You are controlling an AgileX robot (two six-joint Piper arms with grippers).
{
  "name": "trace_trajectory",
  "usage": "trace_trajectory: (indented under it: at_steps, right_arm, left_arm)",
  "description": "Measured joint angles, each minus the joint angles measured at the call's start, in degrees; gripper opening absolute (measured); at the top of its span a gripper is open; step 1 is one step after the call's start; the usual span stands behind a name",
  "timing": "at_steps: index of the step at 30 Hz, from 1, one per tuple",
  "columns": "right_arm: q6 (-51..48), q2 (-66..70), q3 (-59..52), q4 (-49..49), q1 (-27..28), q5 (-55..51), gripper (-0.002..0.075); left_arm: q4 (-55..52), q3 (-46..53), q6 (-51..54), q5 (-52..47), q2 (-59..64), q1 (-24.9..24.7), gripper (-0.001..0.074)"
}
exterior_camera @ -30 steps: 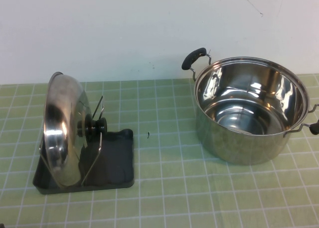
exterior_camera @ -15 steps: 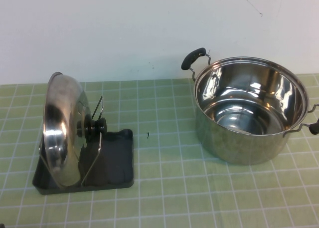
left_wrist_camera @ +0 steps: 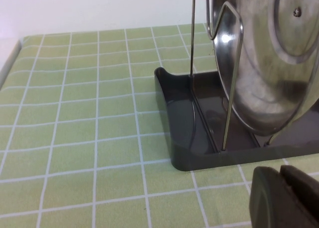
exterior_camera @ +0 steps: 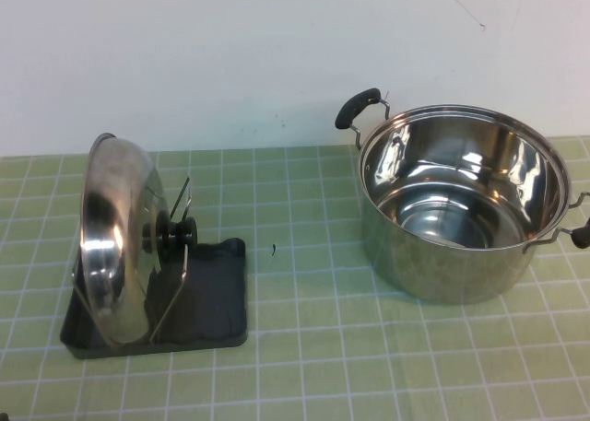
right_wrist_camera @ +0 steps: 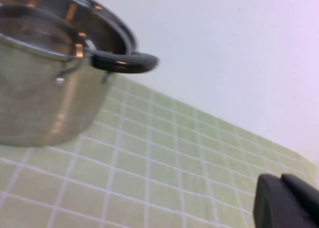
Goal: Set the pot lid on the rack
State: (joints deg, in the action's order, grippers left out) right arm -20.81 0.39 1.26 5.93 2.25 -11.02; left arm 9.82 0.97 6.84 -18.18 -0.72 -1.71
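In the rack [exterior_camera: 217, 297], pot lid [exterior_camera: 115, 237] stands on edge between wire prongs, unmoved over the last second. Left gripper [left_wrist_camera: 286, 198] and right gripper [right_wrist_camera: 286, 200] closed, empty, the left parked, the right still moving. Task looks finished.

Nothing here carries writing that I can read: no brand, label, number or sign shows on any surface in any of the three views.
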Motion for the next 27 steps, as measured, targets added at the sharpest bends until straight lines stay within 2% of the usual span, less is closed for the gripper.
trace_trajectory:
  at_steps: [5, 12, 27]
  right_arm:
    - [2.15, -1.13, -2.64, -0.47, 3.33, 0.03, -0.0001]
    - [8.59, -1.13, -2.78, -1.83, 3.57, -8.01, -0.0001]
    - [17.77, -1.13, -2.70, -1.91, 3.57, -8.52, -0.0001]
  left_arm:
    - [0.00, 0.00, 0.00, 0.00, 0.00, 0.00, -0.0001]
    - [0.00, 0.00, 0.00, 0.00, 0.00, 0.00, -0.0001]
    - [0.00, 0.00, -0.12, 0.00, -0.02, 0.00, -0.0001]
